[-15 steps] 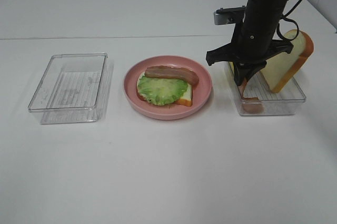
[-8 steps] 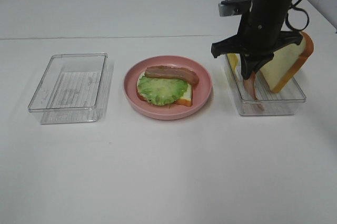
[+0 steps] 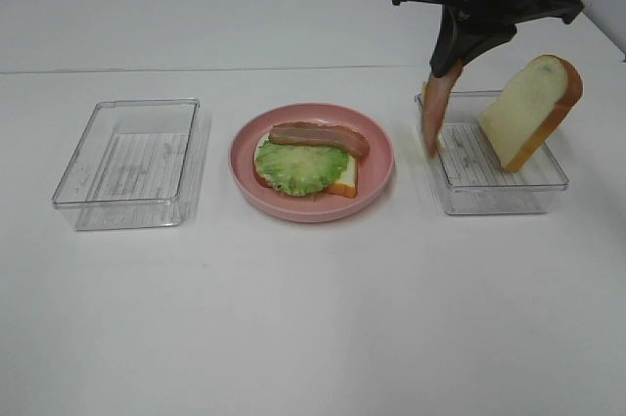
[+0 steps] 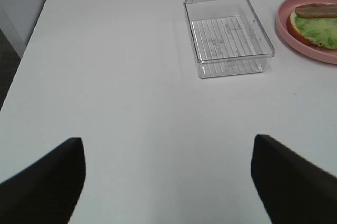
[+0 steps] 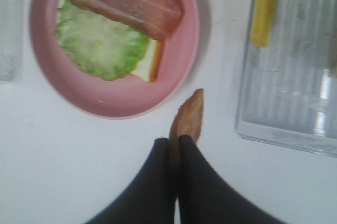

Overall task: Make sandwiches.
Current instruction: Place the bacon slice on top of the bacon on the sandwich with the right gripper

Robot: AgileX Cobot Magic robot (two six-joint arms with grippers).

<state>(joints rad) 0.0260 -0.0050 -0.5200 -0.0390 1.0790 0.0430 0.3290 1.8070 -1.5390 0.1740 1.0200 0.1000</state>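
1. Sandwich stack is sitting half-built on the pink plate in the middle of the worktop: I am seeing a bread slice at the bottom, ruffled lettuce over it, and a bacon strip lying across the far side of the lettuce
2. My right claw is pinching a second bacon strip by its upper end, its fingers pressed tight together on it, and the strip is hanging straight down
3. In the high view that strip is dangling at the plate-side edge of the right tray; the right wrist view is showing its free end over the bare gap between plate and tray, touching neither as far as I can tell
4. Inside that tray an upright bread slice is leaning at the end away from the plate, and a yellow cheese slice is lying along the plate-side wall
5. My left claw is hanging with its fingers spread wide and nothing between them, well back from the left tray, which is standing on the other side of the plate
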